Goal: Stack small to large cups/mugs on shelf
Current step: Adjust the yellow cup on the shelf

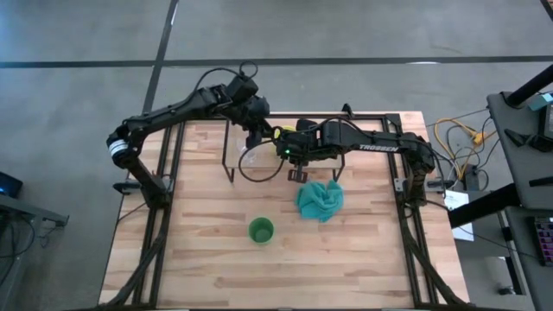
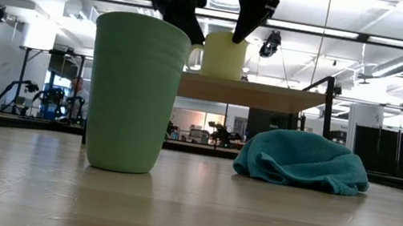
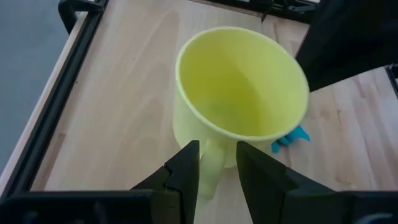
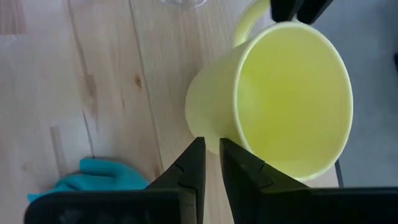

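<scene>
Yellow mug (image 3: 239, 87) between both grippers, green cup (image 2: 133, 90) perhaps blocking shelf (image 2: 253, 94).

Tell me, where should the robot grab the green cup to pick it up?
Probably by the rim, coming straight down from above: the green cup stands upright with its mouth open, has no handle, and has bare table all around it. One finger inside, one outside.

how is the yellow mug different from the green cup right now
The yellow mug has a handle; the green cup has none. The mug stands up on the shelf, while the cup stands on the table in front of it. The left gripper and the right gripper are both at the mug; nothing touches the cup. Both are upright, with open tops.
</scene>
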Controlling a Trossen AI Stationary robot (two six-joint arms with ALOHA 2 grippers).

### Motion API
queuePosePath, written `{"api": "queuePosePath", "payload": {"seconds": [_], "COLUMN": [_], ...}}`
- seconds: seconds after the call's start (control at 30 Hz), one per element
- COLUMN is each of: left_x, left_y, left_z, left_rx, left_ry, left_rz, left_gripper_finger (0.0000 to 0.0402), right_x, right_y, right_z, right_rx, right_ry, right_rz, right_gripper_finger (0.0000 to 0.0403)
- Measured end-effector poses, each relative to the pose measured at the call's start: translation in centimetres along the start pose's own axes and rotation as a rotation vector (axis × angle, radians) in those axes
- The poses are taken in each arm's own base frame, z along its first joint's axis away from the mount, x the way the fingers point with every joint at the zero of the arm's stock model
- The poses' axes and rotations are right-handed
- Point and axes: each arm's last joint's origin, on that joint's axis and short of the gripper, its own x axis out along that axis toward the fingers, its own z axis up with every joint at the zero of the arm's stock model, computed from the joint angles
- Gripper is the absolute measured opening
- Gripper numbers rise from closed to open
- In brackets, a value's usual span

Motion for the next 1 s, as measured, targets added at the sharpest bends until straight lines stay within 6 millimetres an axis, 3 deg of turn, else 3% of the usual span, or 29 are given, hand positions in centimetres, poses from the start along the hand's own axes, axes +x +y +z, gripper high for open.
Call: {"api": "queuePosePath", "payload": {"seconds": [1.0], "left_x": [0.9], "left_y": [-1.5], "left_z": [-0.2], "left_rx": [0.012], "left_ry": [0.045], "left_rz": [-0.038], "left_gripper_finger": [0.0093], "right_x": [0.0], "right_y": [0.1], "right_z": [0.0], "right_rx": [-0.015], "right_ry": [0.003], "right_rz": [0.004], "right_gripper_finger": [0.0043]}}
